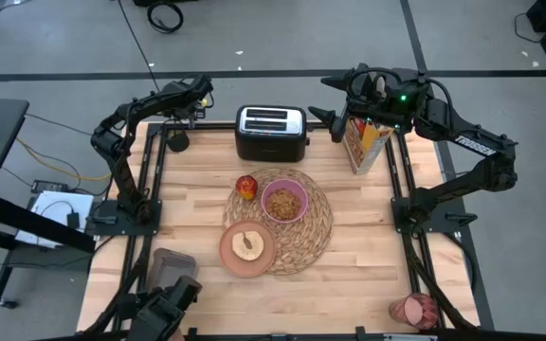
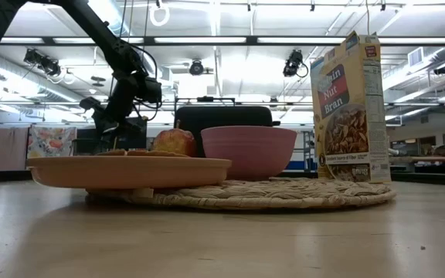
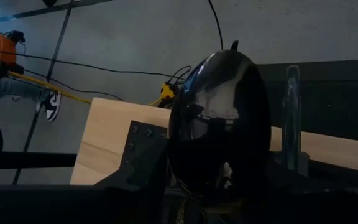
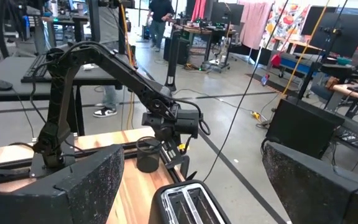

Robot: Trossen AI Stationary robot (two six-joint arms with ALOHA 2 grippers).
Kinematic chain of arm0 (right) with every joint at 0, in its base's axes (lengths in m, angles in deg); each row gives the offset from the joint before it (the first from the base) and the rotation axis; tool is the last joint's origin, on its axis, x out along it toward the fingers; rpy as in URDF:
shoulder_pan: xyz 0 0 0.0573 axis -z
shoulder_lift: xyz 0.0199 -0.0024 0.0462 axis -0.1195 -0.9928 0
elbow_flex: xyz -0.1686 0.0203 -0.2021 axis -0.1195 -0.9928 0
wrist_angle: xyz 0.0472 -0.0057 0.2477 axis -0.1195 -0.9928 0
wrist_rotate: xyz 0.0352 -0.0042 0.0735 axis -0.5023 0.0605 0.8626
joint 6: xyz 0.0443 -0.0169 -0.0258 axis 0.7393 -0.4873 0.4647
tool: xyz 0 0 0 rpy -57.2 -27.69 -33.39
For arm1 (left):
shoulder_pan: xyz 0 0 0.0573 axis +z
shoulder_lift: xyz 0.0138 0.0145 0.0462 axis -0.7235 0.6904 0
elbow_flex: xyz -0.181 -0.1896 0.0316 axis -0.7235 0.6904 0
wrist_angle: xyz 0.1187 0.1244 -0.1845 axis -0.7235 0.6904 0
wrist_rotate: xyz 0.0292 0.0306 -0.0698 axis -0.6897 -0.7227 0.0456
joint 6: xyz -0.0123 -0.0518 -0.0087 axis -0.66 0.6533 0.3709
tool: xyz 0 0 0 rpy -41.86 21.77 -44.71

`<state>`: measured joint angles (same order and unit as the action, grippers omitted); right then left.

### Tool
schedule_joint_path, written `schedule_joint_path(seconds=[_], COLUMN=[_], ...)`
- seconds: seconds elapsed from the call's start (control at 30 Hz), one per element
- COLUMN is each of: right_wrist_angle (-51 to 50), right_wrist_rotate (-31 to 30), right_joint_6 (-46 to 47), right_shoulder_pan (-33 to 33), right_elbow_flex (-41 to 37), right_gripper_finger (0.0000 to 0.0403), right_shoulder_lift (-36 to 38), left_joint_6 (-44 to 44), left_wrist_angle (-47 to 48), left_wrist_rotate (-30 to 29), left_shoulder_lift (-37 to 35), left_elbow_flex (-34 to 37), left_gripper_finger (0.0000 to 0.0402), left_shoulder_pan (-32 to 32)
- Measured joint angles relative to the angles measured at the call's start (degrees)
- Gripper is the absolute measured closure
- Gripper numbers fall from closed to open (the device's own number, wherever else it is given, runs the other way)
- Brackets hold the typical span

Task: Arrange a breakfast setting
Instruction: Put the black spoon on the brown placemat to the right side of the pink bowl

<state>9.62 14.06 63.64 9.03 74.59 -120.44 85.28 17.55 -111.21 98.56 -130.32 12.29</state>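
- High view: the straw placemat (image 1: 303,248) is seen in the middle of the desk (image 1: 368,284).
- The pink bowl (image 1: 284,201) is set on the placemat, a little toward 12 o'clock, and something brown is seen inside it.
- The plate (image 1: 247,248) is laid over the placemat's edge at 7 o'clock. The red apple (image 1: 245,187) is placed at the edge at 10 o'clock.
- The pink tumbler (image 1: 415,310) is found far off at 5 o'clock, near the desk's corner, well apart from the placemat.
- The black toaster (image 1: 271,133) is kept at 12 o'clock and the cereal box (image 1: 368,142) at 2 o'clock.
- The left gripper (image 1: 174,111) is held just above a dark cup (image 1: 176,143) at the desk's 10 o'clock corner. This gripper is partly apart.
- In the left wrist view a thin shiny stick (image 3: 291,106) is seen standing up. It may be the spoon's handle, but this is not sure.
- The right gripper (image 1: 328,121) is held wide apart, with nothing in it, between the toaster and the cereal box.
- The step in hand is judged to be the fetching of the spoon from the cup.
- Next, a firm pinch on the thin handle is called for, then a straight lift so the cup is not tipped.
- The spoon and the tumbler are not yet put by the placemat.
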Motion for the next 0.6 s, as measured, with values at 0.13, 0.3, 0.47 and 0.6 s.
schedule_joint_path(seconds=[0.13,0.3,0.47,0.6], right_wrist_angle=[0.0,0.0,0.0,0.0], right_wrist_rotate=[0.0,0.0,0.0,0.0], right_joint_6=[-0.9,-1.1,-1.1,-1.1], right_shoulder_pan=[0.0,0.0,0.0,0.0], right_elbow_flex=[0.0,0.0,0.0,0.0], right_gripper_finger=[0.0018,0.0018,0.0018,0.0018], right_shoulder_lift=[0.0,0.0,0.0,0.0], left_joint_6=[0.0,-0.3,-0.9,-0.9], left_wrist_angle=[0.0,0.1,1.0,1.5], left_wrist_rotate=[0.0,0.0,0.1,0.0], left_shoulder_lift=[0.0,0.0,0.0,0.0], left_elbow_flex=[0.0,0.0,0.0,0.0], left_gripper_finger=[0.026,0.0287,0.0302,0.0309], left_shoulder_pan=[0.0,0.0,-0.3,-0.4])
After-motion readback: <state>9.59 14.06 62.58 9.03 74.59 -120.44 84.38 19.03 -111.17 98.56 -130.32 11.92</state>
